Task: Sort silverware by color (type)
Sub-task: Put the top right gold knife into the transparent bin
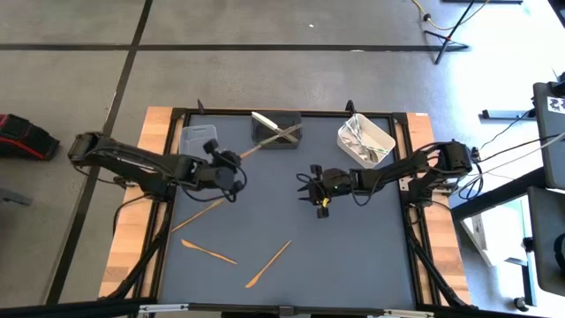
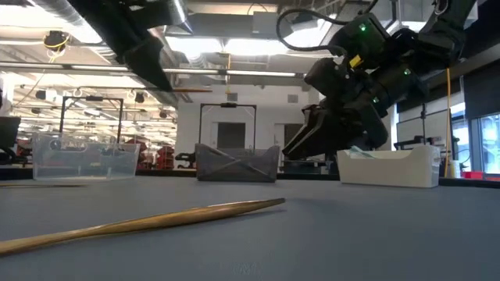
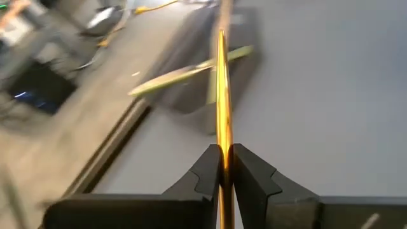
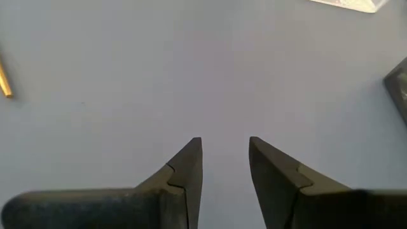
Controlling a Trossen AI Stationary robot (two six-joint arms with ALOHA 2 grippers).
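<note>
My left gripper [image 3: 221, 159] hangs above the table's far left part [image 1: 231, 170] and is shut on a slim copper-gold piece of silverware [image 3: 220, 83]. That piece points toward the dark grey tub [image 1: 275, 131], across whose rim pale silver-green pieces [image 1: 275, 132] lie. Three more copper-gold pieces lie flat on the mat [image 1: 199, 215], [image 1: 210, 252], [image 1: 267, 263]. Shiny silver pieces fill the white tub [image 1: 366, 141]. My right gripper [image 4: 224, 152] hovers open over the bare middle of the mat [image 1: 320, 201], with nothing between its fingers. My left gripper pinches the copper-gold piece between its two fingers, on the thin shaft [image 3: 220, 130] seen edge-on. The fingers lie along it and slant down toward the table's far side. The long free end sticks out ahead of the fingertips, lifted clear of the mat.
A clear tub [image 1: 199, 137] stands at the far left, next to the dark grey tub. The mat's middle and near right part hold no objects. A black frame [image 1: 415, 221] borders the mat, with wooden strips [image 1: 132, 221] outside it.
</note>
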